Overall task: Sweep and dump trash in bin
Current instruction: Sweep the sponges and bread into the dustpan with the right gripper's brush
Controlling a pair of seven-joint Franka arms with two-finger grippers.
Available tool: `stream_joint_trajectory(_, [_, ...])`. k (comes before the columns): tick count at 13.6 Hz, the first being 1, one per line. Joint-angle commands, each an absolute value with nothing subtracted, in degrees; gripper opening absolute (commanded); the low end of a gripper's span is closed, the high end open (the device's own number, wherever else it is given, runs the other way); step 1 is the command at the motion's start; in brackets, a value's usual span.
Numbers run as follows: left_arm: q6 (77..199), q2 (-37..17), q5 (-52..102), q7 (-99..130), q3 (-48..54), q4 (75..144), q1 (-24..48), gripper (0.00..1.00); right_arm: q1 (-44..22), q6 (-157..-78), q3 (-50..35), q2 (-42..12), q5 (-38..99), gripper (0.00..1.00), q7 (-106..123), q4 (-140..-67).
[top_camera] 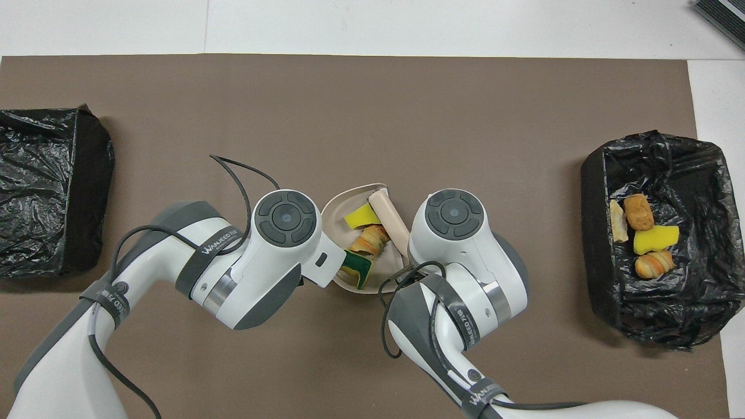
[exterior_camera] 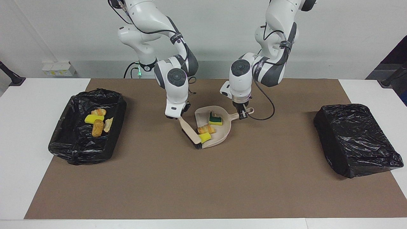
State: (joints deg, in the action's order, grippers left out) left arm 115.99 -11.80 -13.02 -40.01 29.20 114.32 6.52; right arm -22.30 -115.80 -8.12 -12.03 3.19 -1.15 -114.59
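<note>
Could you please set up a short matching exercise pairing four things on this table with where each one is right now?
Things:
1. green-topped sponge
2. brush
3. dustpan handle
4. plain yellow sponge

Places:
A. in the right pincer
B. in the open bin
C. in the left pincer
D. in the dustpan

Pairs: 1-D, 2-A, 3-C, 4-B

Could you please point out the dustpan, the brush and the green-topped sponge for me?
dustpan (exterior_camera: 225,129): facing view, bare part of its pan floor.
brush (top_camera: 391,216): overhead view, middle of its beige back.
green-topped sponge (exterior_camera: 216,119): facing view, its green top.
</note>
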Motion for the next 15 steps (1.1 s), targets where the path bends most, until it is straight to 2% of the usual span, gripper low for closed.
stream_joint_trajectory(1, [115.8, -9.8, -13.5, -38.5, 28.9, 116.2, 7.0, 0.00, -19.6, -111.7, -8.3, -8.5, 5.2, 0.00, -3.5, -114.5])
stream_joint_trajectory(8, [116.5, -9.1, -13.1, -39.4, 26.8, 115.5, 6.1, 0.00, -15.6, -96.6, -7.9, -0.3, 5.4, 0.00, -15.6, -114.2])
stream_joint_trajectory(10, [116.5, -7.6, -12.7, -42.4, 26.4, 115.5, 5.7, 0.00, -15.8, -96.6, -8.3, 0.3, 6.0, 0.00, -21.6, -114.8])
stream_joint_trajectory(13, [115.8, -2.9, -8.4, -50.5, 22.2, 115.5, 5.3, 0.00, -17.0, -97.3, -8.3, 1.6, 15.5, 0.00, -23.5, -116.9])
stream_joint_trajectory(15, [115.6, -0.4, -8.3, -55.0, 18.0, 115.6, 5.3, 0.00, -21.0, -100.3, -8.4, 1.9, 16.3, 0.00, -25.4, -119.6])
